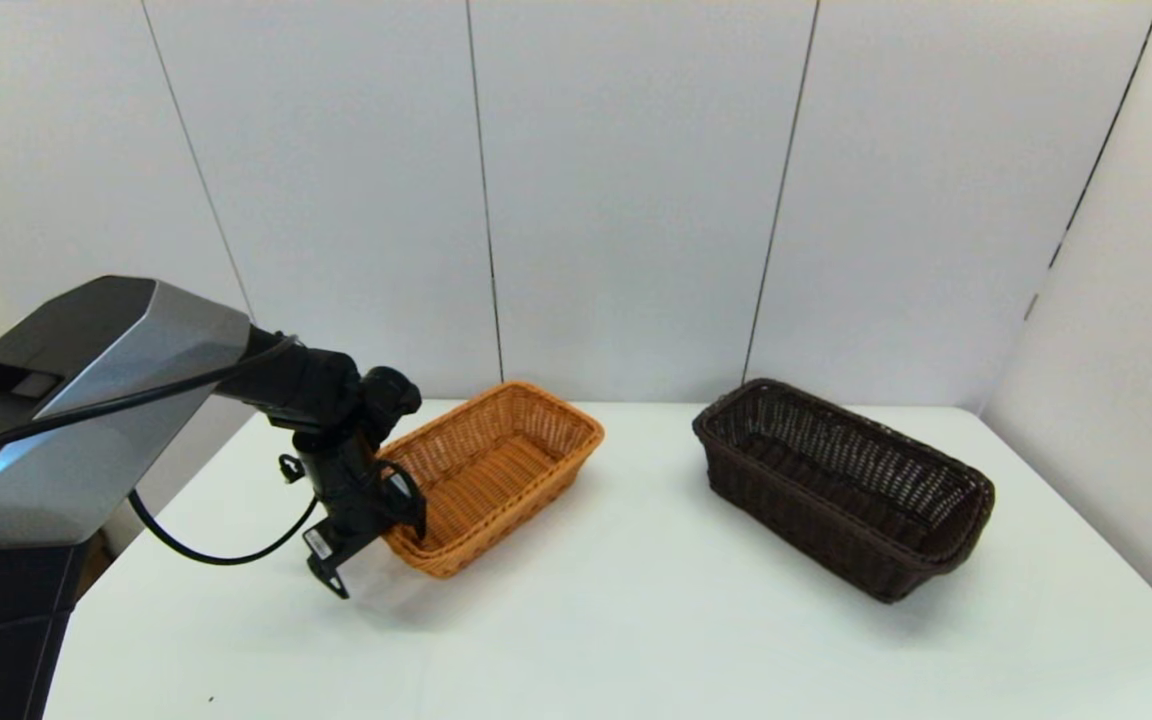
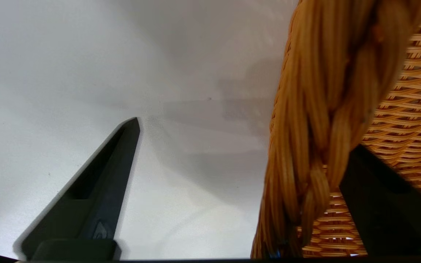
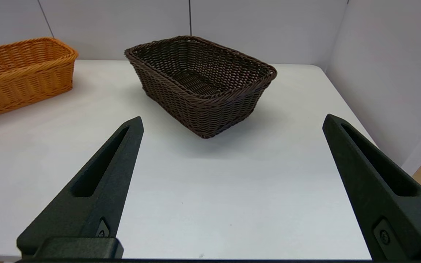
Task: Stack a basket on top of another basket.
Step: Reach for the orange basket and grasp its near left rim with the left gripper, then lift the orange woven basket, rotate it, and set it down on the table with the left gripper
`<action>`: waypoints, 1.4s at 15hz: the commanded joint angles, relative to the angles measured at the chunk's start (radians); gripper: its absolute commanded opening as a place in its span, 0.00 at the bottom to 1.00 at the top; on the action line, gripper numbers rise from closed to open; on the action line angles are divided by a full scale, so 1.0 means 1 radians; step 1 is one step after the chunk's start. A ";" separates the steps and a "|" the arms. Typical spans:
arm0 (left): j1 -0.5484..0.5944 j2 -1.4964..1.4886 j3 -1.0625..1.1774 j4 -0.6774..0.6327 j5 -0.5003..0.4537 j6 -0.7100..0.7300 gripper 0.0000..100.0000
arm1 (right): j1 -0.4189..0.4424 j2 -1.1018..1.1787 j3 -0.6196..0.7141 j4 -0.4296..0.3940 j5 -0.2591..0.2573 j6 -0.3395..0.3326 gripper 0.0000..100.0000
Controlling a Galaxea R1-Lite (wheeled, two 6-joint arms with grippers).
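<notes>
The left gripper (image 1: 406,505), jaws apart astride the orange-tan basket's (image 1: 496,470) seven-o'clock rim, risks tipping it — a one-corner hold on wicker.

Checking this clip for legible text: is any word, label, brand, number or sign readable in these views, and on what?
None can be read in any view.
Orange-tan basket: plain wicker, no label showing.
Dark brown basket: plain wicker, no label showing.
Left gripper, straddling the orange-tan basket's near rim: a small plate on its mount shows no legible marking.
Right gripper: no lettering visible.
</notes>
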 commanded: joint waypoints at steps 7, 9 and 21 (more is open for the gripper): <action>0.000 0.001 0.002 -0.022 0.012 -0.007 0.00 | 0.000 0.000 0.000 0.000 0.001 0.000 1.00; 0.000 0.001 0.002 -0.022 0.012 -0.007 0.00 | 0.000 0.000 0.000 0.000 0.001 0.000 1.00; 0.015 -0.059 0.017 -0.022 -0.015 0.008 0.00 | 0.000 0.000 0.000 0.000 0.001 0.000 1.00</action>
